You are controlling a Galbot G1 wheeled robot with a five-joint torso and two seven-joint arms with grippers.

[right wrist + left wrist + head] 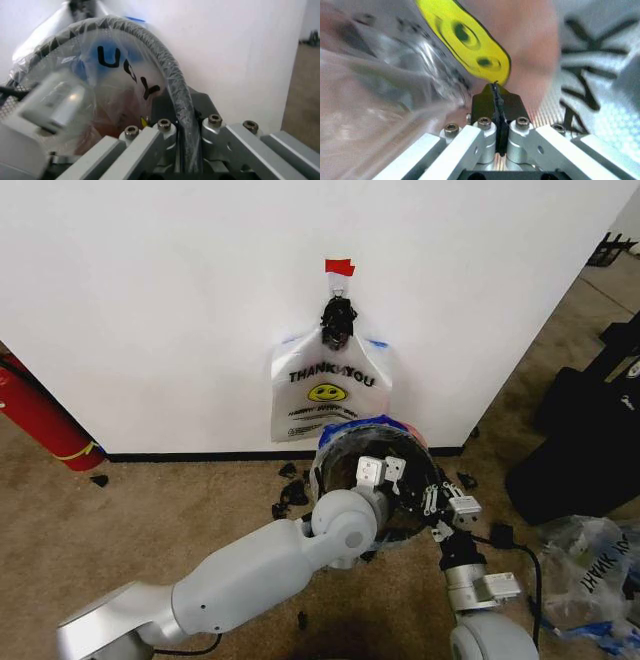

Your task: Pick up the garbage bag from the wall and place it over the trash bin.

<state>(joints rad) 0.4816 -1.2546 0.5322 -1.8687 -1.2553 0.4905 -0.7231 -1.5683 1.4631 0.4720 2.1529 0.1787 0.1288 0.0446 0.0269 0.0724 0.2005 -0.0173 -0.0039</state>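
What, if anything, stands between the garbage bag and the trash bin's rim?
Nothing visible: the garbage bag already lies over the trash bin rim, with the left gripper inside the bin and the right gripper shut on it. A second bag hangs on the wall behind.

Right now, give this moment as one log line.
left gripper: shut, empty, inside trash bin | right gripper: shut on trash bin rim | another bag: on wall

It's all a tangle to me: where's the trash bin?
In the head view the trash bin stands on the carpet by the wall, below the hanging garbage bag, left gripper inside it and right gripper at its rim.
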